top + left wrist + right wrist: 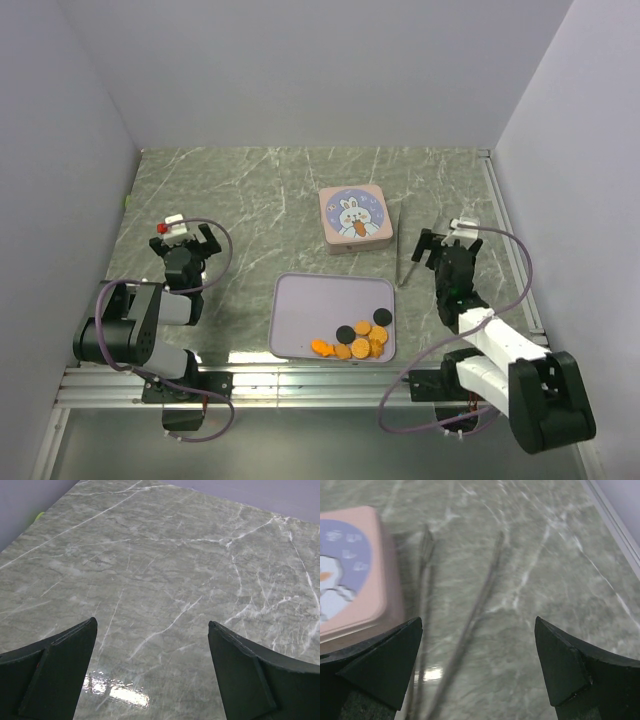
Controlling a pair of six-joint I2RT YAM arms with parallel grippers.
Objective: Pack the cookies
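Note:
The cookies point(358, 338), orange and black rounds, lie heaped in the near right corner of a lavender tray point(310, 310). Behind the tray stands a square pink tin point(353, 218) with a rabbit on its shut lid; the right wrist view shows that pink tin point(350, 570) at the left. My left gripper point(185, 236) is open over bare table left of the tray, and in its wrist view the left gripper point(152, 621) holds nothing. My right gripper point(448, 236) is open right of the tin. Seen from the wrist, the right gripper point(478, 619) hangs empty above thin metal tongs point(467, 625).
The tongs point(405, 250) lie on the marble table between the tin and my right gripper. White walls close the table on the left, back and right. A metal rail point(300, 382) runs along the near edge.

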